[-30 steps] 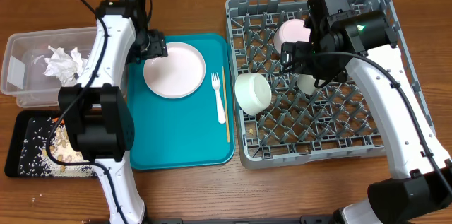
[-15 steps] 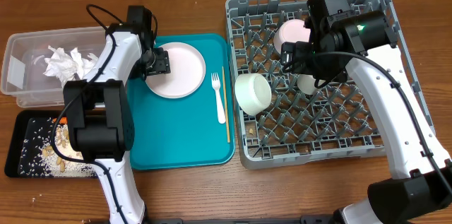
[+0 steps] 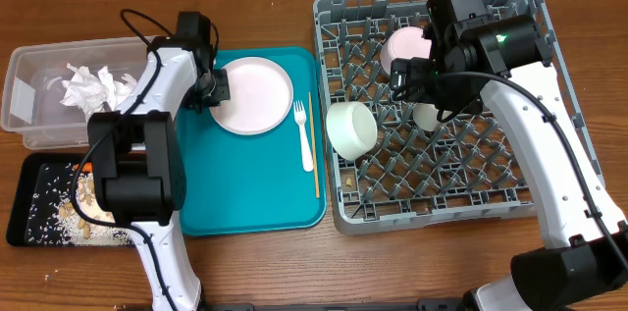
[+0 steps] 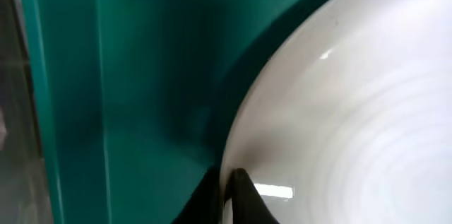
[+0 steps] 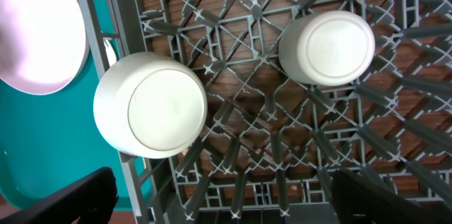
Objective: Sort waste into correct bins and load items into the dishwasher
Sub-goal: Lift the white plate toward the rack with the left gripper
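The round pale plate (image 3: 255, 95) lies on the teal tray (image 3: 255, 193), and my left gripper (image 3: 215, 90) is shut on its left rim. In the left wrist view the dark fingertips (image 4: 240, 194) pinch the plate (image 4: 353, 97) edge above the tray (image 4: 120, 75). A white fork (image 3: 303, 136) and a thin wooden stick (image 3: 314, 144) lie to the right of the plate. My right gripper (image 3: 407, 83) hangs open over the dishwasher rack (image 3: 491, 193), holding nothing. Below it an upturned bowl (image 5: 150, 105) and the small cup (image 5: 326, 47) sit on the lattice; a second bowl (image 3: 404, 44) stands behind.
The clear tub (image 3: 29, 105) at the far left holds crumpled napkins (image 3: 88, 87). The black tray (image 3: 39, 223) in front of it holds rice grains, beige scraps and a bit of orange carrot (image 3: 78, 167). The left arm crosses over both bins.
My left gripper has closed on the plate's left rim, and the plate has slid a little to the right. The right arm has not moved.
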Available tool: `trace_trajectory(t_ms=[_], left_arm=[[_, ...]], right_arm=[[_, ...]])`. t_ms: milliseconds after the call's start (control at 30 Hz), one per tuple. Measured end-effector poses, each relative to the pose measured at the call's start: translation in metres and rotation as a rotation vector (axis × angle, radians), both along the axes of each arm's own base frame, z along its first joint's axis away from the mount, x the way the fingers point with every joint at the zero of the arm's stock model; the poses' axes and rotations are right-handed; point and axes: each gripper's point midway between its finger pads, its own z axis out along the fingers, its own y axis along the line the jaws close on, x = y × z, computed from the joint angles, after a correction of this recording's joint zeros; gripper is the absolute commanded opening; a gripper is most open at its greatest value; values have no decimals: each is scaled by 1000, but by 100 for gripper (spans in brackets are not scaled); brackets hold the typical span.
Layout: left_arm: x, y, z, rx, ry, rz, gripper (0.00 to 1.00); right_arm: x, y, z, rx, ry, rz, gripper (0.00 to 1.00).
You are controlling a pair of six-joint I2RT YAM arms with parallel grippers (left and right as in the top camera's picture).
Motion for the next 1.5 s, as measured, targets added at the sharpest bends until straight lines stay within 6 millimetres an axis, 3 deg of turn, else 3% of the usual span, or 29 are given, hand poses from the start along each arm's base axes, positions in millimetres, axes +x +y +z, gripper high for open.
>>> trace_trajectory(t_ms=[200, 333, 733, 900, 1100, 1200, 1500], left_arm=[[0, -2, 9, -15, 8, -1, 4], [3, -3, 29, -18, 16, -2, 4], [19, -2, 123, -12, -45, 1, 4], [21, -11, 165, -70, -97, -5, 4], [11, -34, 195, -166, -107, -30, 4], [5, -53, 198, -187, -95, -68, 4], [-19, -145, 200, -227, -64, -265, 4]], right_arm=[[0, 0, 0, 0, 0, 0, 100], [0, 0, 0, 0, 0, 0, 100], [0, 0, 0, -1, 0, 0, 100], [0, 0, 0, 0, 0, 0, 100], [1, 0, 0, 1, -5, 0, 100], [19, 5, 6, 23, -80, 0, 100], [29, 19, 13, 94, -124, 15, 100]])
